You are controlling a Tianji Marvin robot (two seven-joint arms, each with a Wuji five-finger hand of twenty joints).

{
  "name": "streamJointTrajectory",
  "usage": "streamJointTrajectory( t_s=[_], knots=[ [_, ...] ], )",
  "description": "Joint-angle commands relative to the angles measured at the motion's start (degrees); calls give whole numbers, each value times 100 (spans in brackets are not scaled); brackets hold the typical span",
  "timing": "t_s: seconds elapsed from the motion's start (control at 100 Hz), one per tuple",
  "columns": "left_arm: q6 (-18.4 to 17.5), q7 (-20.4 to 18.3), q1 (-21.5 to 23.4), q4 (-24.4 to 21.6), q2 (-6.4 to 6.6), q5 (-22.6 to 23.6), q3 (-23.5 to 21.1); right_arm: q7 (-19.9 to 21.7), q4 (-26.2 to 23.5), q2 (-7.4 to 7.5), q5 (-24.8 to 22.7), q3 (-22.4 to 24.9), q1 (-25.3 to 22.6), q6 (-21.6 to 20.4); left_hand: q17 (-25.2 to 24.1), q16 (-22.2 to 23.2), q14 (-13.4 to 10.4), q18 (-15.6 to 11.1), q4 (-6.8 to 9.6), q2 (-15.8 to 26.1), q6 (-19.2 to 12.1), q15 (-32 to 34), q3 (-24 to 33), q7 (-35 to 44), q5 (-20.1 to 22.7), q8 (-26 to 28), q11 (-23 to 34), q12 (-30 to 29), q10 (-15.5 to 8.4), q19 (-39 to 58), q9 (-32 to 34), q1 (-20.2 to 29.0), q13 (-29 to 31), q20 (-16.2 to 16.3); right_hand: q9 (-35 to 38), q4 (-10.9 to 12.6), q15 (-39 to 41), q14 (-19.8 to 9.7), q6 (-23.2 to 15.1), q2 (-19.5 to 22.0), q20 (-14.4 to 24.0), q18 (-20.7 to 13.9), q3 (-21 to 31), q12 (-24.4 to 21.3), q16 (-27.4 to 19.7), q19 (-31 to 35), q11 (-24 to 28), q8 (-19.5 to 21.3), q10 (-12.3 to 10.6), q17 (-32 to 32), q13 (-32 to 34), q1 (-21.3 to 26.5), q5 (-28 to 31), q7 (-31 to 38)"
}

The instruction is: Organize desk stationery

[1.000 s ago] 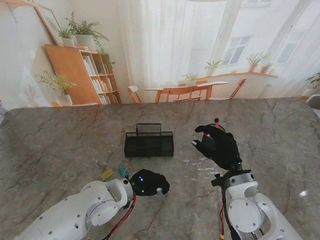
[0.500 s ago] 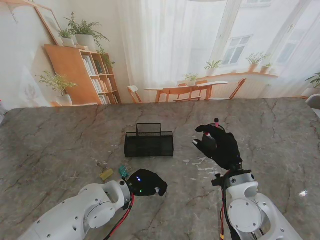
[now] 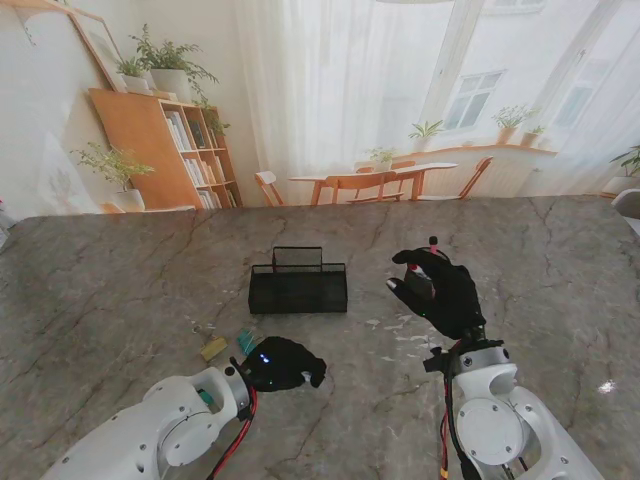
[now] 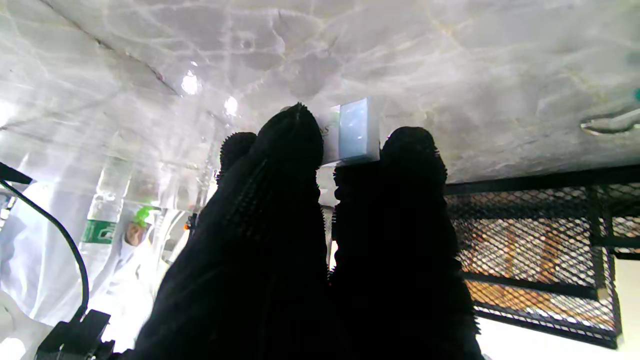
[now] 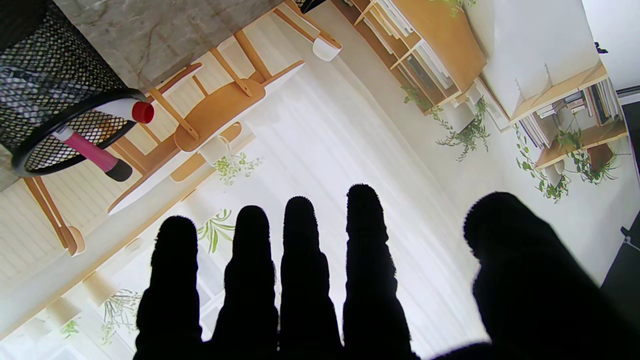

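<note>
A small pale box, probably an eraser (image 4: 352,131), was pinched between the fingertips (image 4: 295,135) of the left hand (image 3: 280,364), its white and bluish faces showing past the black glove in the left wrist view. From the stand's view the box itself was hidden under the hand, which hung low over the desk (image 3: 120,270), nearer to me than the black mesh organizer (image 3: 298,288) and slightly to its left. The organizer's long axis ran left to right, with a taller compartment behind its low front tray. The coming move likely turned on that gap: the organizer lay farther from me than the left hand, near but not touching. Just left of the hand, a yellow piece (image 3: 213,348) and a teal piece (image 3: 245,341) lay on the desk, too small to identify. The right hand (image 3: 437,290) was raised to the organizer's right, fingers spread and holding nothing. In its wrist view a round mesh cup (image 5: 47,95) held a pink pen (image 5: 92,155)
</note>
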Motion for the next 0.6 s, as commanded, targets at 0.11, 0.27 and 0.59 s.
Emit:
streamJointTrajectory(
  t_s=[0.11,0.27,0.59],
  knots=[
    [33,98,239,-383,-10,269,-315,49,34,-18,17,0,1,-32,3,-6,61,-294,-683,15,32,411,146,157,-173,-53,544,20,-26,73,293,396,41,182,46,-46,5,-40,-58,195,128,1,-169,76,72,98,80,120,-20,-18,46,28,78,52],
    [127,128,538,-756,8,666,-867,45,49,-19,21,-5,11,-42,-8,-15,96,-289,-685,-2,69,467,164,159,-178,-60,560,30,9,64,293,393,5,202,46,-46,0,-45,-65,204,128,-3,-175,75,71,98,78,120,-22,-21,38,33,86,54],
    [427,207,734,-1038,6,1190,-1719,35,75,-21,22,-7,25,-52,-14,-79,99,-293,-696,10,90,541,151,143,-190,-79,562,23,37,71,285,396,-9,263,48,-44,0,-48,-58,210,125,-8,-183,75,70,96,77,119,-16,-21,42,40,82,55]
  ],
)
